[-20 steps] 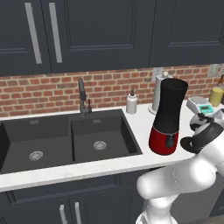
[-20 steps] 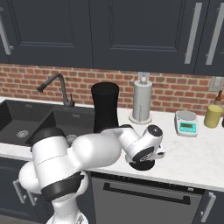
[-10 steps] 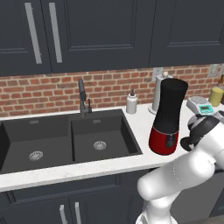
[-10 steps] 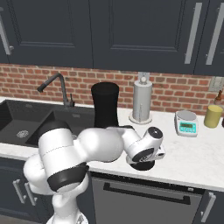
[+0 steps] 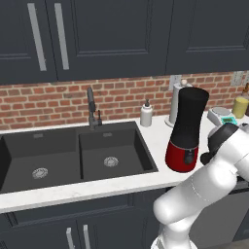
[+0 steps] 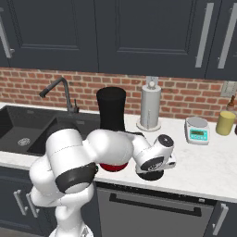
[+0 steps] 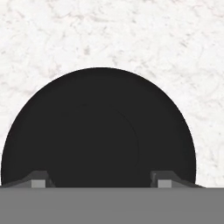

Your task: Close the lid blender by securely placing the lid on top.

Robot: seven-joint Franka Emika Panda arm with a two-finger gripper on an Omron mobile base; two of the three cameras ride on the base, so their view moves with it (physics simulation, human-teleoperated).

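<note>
Two fingertips (image 7: 39, 179) of the gripper (image 7: 99, 180) straddle the lid (image 7: 98, 127) lying flat on the counter (image 7: 131, 35), jaws apart, grip uncertain, at four o'clock from the blender (image 6: 111, 120).

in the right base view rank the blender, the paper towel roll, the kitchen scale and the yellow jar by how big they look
1. blender, though the arm hides its base
2. paper towel roll
3. kitchen scale
4. yellow jar
</note>
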